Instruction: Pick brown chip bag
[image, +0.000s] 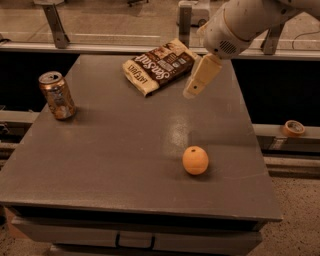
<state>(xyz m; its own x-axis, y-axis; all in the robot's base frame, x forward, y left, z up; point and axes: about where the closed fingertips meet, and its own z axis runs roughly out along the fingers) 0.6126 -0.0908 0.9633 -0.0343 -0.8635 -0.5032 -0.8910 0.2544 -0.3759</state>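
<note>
Camera view is showing the brown chip bag (160, 67) lying flat near the table's (115, 160) far edge. It is looking light, crinkly and slippery, so pinching one cream end seems best. The gripper (194, 90) is hovering just beside it; whether it is open or closed I cannot tell.

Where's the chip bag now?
The chip bag lies near the far edge of the table, upper middle of the camera view. The gripper hovers just right of it; the can stands farther left.
</note>
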